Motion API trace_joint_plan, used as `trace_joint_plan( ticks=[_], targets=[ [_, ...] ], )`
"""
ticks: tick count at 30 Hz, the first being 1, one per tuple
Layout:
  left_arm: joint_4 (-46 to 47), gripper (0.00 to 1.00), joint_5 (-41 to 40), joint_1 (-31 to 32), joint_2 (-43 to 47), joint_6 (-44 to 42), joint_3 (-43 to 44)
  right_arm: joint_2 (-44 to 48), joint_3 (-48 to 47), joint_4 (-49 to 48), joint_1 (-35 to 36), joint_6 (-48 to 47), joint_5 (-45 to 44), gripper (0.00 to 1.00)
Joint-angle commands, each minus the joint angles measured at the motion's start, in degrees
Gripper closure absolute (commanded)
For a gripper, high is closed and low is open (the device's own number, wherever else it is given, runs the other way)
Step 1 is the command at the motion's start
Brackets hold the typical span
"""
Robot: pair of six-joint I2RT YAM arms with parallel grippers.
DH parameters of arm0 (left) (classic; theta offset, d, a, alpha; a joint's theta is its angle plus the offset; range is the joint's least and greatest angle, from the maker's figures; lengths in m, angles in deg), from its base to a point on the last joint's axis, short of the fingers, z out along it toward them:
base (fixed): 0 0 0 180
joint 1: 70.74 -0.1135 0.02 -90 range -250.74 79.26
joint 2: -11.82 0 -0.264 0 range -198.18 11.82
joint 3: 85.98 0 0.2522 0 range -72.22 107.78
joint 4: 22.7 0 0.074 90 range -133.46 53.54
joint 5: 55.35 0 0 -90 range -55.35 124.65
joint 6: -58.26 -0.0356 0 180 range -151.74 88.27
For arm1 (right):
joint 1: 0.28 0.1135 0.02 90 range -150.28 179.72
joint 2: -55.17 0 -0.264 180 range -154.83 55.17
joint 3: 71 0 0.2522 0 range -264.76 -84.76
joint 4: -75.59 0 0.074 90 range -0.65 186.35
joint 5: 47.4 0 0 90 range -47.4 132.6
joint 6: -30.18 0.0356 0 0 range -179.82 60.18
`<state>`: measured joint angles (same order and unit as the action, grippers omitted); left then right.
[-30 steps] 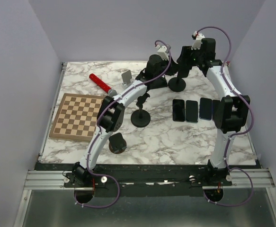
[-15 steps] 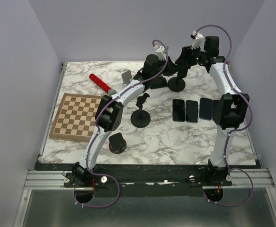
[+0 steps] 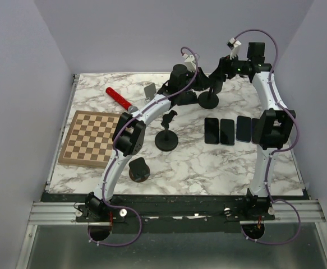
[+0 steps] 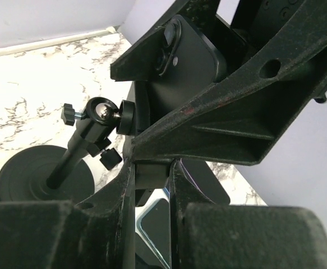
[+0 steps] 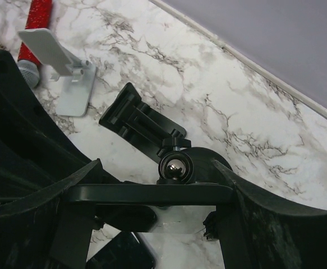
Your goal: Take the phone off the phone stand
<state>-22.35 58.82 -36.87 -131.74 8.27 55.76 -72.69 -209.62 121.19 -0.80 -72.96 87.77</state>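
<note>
- At the far middle of the desk [image 3: 208, 162], the left hand [image 4: 152, 171] is pinched tight on a small block high on the phone stand [image 4: 76, 145], seemingly to brace it.
- Just right of that, the phone [image 4: 192, 61] sits at the stand's head. Its back and lens face the left wrist camera, and its long axis runs up, away from the base.
- The right hand [image 5: 157, 182] has its jaws spread wide across the phone's width, touching both edges. It looks best placed to lift the phone along that axis.
</note>
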Motion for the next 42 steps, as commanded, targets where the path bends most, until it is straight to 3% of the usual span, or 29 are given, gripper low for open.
trace_joint_plan(
  ticks=[1,11,16,25,33,42],
  targets=[
    [-3.7,1.00,4.1,-1.8,-2.5,6.0,0.2,-3.9,-2.3,6.3,-2.2,-1.5,11.1,0.99],
    [-8.3,1.00,0.7,-2.0,-2.5,7.0,1.0,-2.4,0.9,-0.2,-2.6,4.0,17.3,0.99],
    [-12.7,1.00,-2.7,-2.6,-2.3,8.4,1.0,-6.4,-10.0,10.6,-2.6,0.2,17.3,0.99],
    [-15.6,1.00,-5.4,-2.0,-1.7,6.7,2.0,-1.3,-2.8,2.6,-2.8,6.1,14.1,0.99],
    [-21.3,1.00,-9.3,-3.3,-2.0,10.5,2.2,-3.5,-10.9,12.7,-4.3,3.9,21.6,0.99],
    [-23.5,1.00,-9.7,-3.4,-3.3,10.9,4.7,-0.6,-4.1,3.7,-5.1,9.9,21.9,1.00]
  ],
)
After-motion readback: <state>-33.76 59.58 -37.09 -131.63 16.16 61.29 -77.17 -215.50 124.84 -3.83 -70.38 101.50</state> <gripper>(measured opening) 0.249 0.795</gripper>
